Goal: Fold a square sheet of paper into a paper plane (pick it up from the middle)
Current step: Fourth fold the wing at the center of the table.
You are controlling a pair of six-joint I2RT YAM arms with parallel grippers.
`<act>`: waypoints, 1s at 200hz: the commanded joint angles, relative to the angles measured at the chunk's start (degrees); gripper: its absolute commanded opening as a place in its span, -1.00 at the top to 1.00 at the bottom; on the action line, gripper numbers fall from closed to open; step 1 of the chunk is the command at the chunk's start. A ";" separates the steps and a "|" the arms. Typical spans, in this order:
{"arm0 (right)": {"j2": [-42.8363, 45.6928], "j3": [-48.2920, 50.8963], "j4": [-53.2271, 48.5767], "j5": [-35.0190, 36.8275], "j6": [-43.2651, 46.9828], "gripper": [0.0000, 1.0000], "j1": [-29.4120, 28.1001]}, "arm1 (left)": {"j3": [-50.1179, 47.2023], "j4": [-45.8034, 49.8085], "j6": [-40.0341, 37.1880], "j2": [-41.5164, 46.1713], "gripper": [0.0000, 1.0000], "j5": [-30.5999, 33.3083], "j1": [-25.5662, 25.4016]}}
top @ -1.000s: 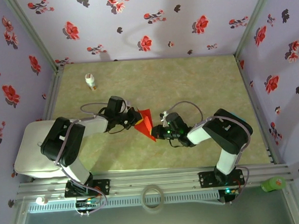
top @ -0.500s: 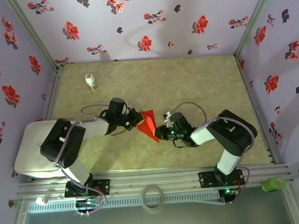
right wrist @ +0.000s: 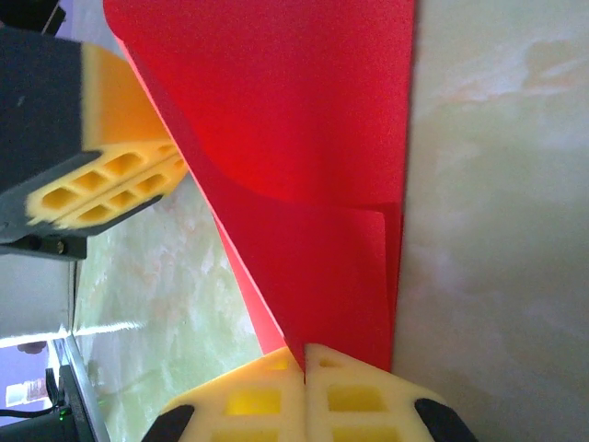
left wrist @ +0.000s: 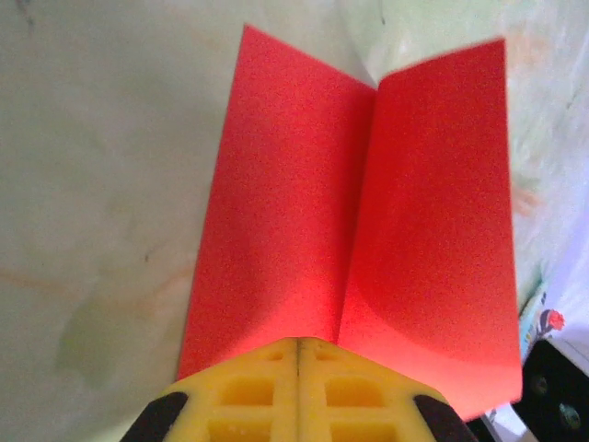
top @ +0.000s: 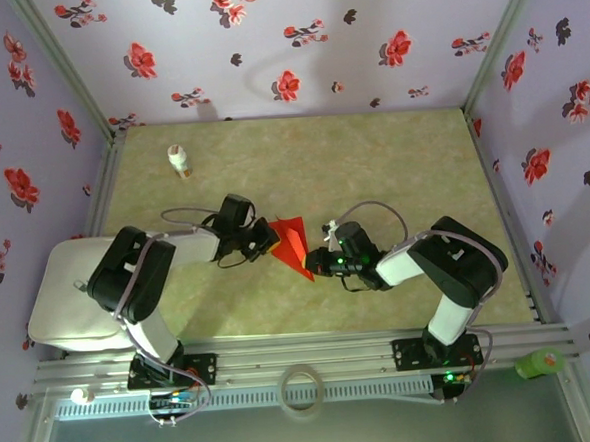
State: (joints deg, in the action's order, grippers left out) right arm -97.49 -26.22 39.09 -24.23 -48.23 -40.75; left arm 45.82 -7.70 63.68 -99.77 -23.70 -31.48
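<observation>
Your left tool (left wrist: 297,366) is pinching one edge of the creased square sheet of paper (top: 290,243), your right tool (right wrist: 305,370) is pinching the opposite end, the sheet is sitting between them near the middle of the counter (top: 392,165)

Top camera looks steeply down; close wrist cameras share the sheet (left wrist: 350,230).

No text, brand, number or sign can be read anywhere. The paper (left wrist: 368,230) is seen as plain red on both faces. Whatever may be printed on the bottle (top: 179,160) is too small to be made out.
</observation>
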 commanded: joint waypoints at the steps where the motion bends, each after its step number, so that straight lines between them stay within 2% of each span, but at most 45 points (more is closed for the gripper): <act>1: -0.86 -0.16 -4.86 0.55 0.68 1.00 0.52 | 2.66 2.75 -2.76 -1.68 0.96 2.31 0.61; 44: -0.59 -0.28 -5.42 0.52 0.83 1.00 0.42 | 1.10 4.19 -0.32 -2.38 1.00 3.84 0.72; 83: -0.90 -0.87 -5.52 -0.51 0.98 1.00 0.17 | -3.77 1.22 3.11 -0.42 1.00 5.31 0.21; 200: -4.03 -4.81 -9.57 -2.82 2.37 1.00 -0.80 | -6.78 4.45 3.16 5.75 1.00 9.28 -0.50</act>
State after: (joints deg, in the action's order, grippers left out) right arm -98.06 -29.47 33.41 -26.20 -47.11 -40.75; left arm 40.18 -6.57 66.32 -95.39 -16.97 -31.66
